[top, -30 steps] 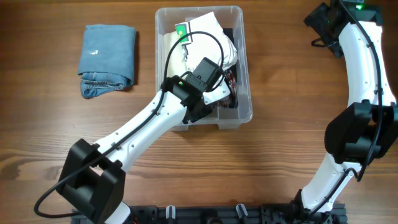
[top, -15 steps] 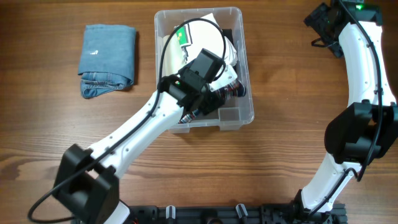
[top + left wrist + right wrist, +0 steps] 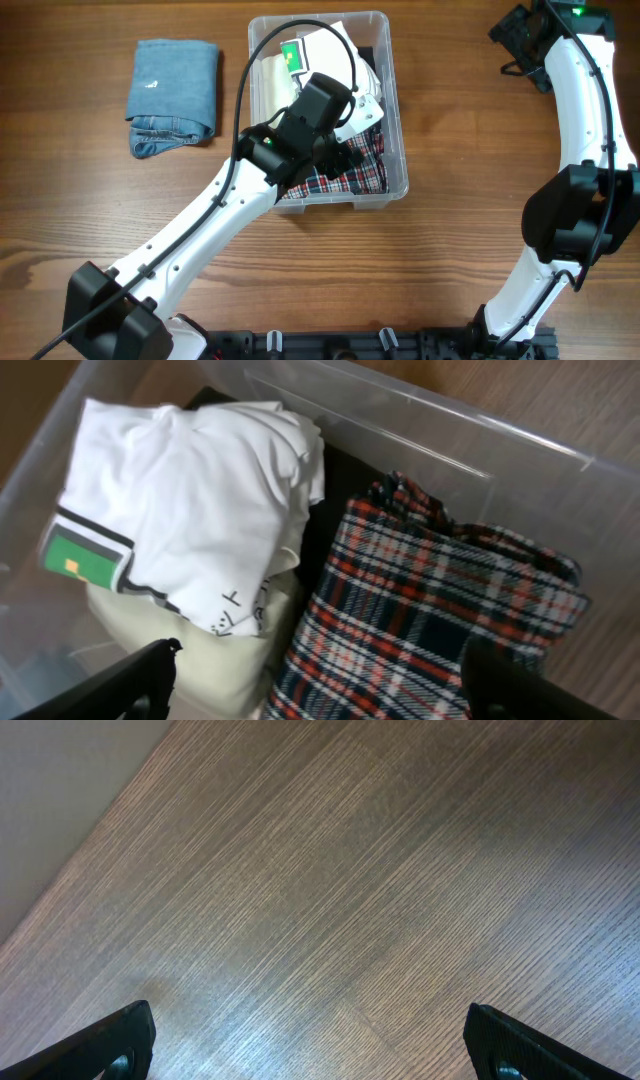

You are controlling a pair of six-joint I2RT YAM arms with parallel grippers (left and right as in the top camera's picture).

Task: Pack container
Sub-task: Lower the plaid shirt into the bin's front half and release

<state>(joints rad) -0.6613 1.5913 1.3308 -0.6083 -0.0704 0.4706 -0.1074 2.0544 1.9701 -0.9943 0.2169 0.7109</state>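
The clear plastic container (image 3: 398, 100) stands at the back middle of the table. It holds a white garment with a green patch (image 3: 322, 48), a cream garment under it and a red-and-navy plaid cloth (image 3: 352, 180) at the near end. My left gripper (image 3: 347, 152) is open and empty just above the plaid cloth. The left wrist view shows the open fingers (image 3: 320, 680) over the plaid cloth (image 3: 430, 620), the white garment (image 3: 190, 500) and the container wall (image 3: 420, 430). My right gripper (image 3: 520, 38) is open and empty at the far right, over bare wood (image 3: 310, 1040).
A folded pair of blue jeans (image 3: 173, 95) lies on the wooden table left of the container. My right arm runs down the table's right side. The table's back edge shows at the upper left of the right wrist view.
My left gripper has let go of the plaid cloth, which now lies spread in the near end of the container, and has lifted and drawn back. The right arm has not moved.
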